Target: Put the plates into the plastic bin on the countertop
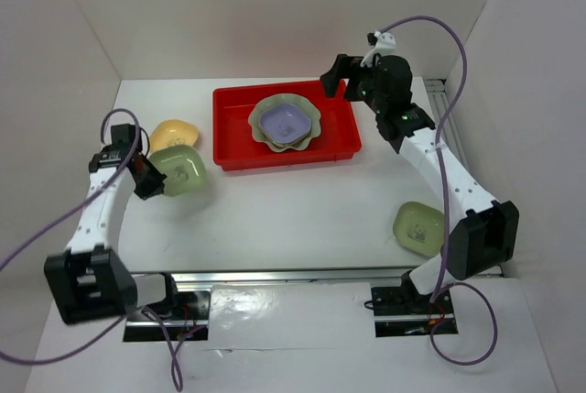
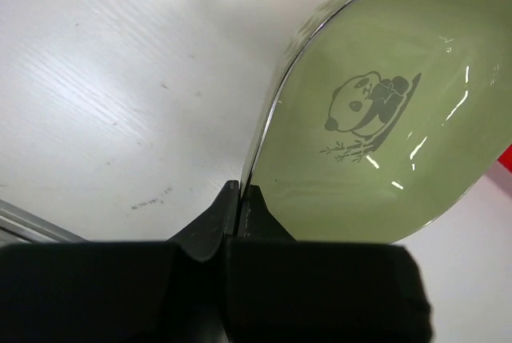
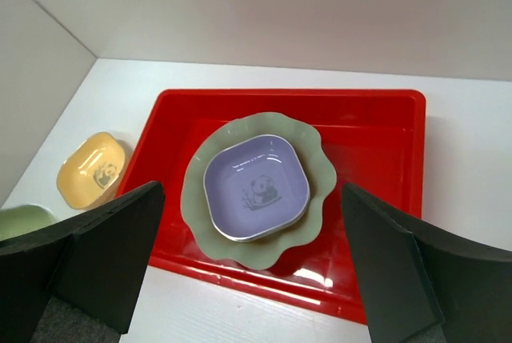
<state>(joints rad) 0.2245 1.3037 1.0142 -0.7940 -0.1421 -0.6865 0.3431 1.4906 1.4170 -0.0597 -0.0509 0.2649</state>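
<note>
The left gripper (image 2: 240,196) pinches the rim of the light green rounded-square panda-print dish (image 2: 384,111) at the left. The right gripper (image 3: 251,199), fingers spread wide, hangs over the bright red plastic bin (image 3: 376,143).

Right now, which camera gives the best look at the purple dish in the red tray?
The right wrist view: the purple dish sits mid-frame, panda print clear, resting in the scalloped green dish inside the red tray. The top external view shows it small. The left wrist view misses it, showing a light green dish instead.
</note>
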